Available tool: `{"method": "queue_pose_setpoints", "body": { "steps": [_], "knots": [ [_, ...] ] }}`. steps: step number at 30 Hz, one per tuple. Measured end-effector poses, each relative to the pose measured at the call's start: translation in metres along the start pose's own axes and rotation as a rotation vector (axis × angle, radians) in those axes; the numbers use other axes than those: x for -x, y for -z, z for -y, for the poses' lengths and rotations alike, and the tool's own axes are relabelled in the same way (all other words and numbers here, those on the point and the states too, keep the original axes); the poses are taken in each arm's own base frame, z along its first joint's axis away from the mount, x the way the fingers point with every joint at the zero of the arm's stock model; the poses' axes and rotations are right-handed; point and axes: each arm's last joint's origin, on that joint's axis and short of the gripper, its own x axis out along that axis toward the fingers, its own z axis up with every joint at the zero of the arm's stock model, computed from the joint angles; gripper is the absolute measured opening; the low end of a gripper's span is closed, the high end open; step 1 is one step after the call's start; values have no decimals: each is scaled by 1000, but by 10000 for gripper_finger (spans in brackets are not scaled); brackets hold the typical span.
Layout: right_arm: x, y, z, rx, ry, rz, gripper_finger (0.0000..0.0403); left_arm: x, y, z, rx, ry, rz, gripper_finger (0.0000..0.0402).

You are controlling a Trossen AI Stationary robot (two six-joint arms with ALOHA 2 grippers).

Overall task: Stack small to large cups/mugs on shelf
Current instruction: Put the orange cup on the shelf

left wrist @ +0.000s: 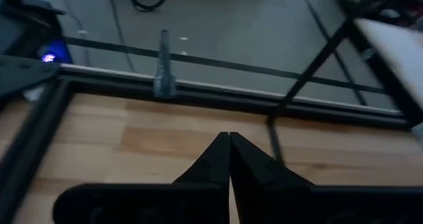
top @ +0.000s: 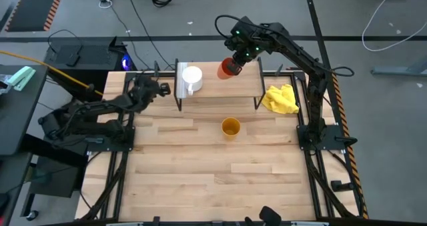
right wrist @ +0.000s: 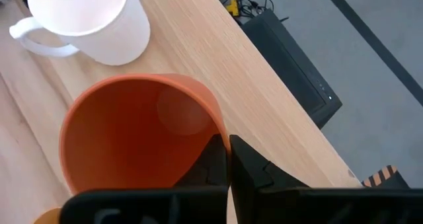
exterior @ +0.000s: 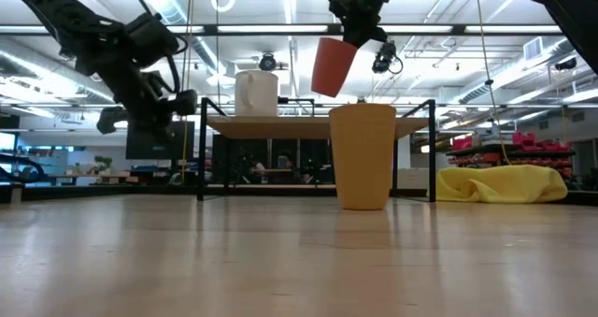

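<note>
While our right gripper [right wrist: 228, 159] pinches the orange-red cup [exterior: 333, 65] by its rim, tilted above the shelf [top: 217, 87], the white mug [top: 191, 77] stands just beside it.

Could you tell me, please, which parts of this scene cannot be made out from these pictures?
- Orange-red cup: part of its rim is cut off in the right wrist view by the right gripper.
- Yellow-orange cup: its inside is hidden in the low view, which looks level at its wall.
- Shelf: only one blurred corner shows in the left wrist view.
- White mug: its handle shows only end-on in the low view.
</note>
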Motion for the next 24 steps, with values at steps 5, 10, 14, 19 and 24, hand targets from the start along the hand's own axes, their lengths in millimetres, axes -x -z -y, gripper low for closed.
{"method": "queue_pose_setpoints", "body": {
  "steps": [5,10,14,19,24],
  "knots": [
    [-3,-1,0,-1,0,-4,3,0,-13,8,-3,51,7,7],
    [-3,-1,0,-8,0,-5,3,-1,-23,23,-30,67,3,10],
    [-3,-1,0,-3,0,-4,3,-6,-24,31,-53,53,-11,6],
    [-3,0,2,-3,3,-16,3,-15,-23,41,-80,43,-40,13],
    [-3,5,10,-24,16,-70,3,-24,-22,50,-110,41,-65,5]
  ]
}}
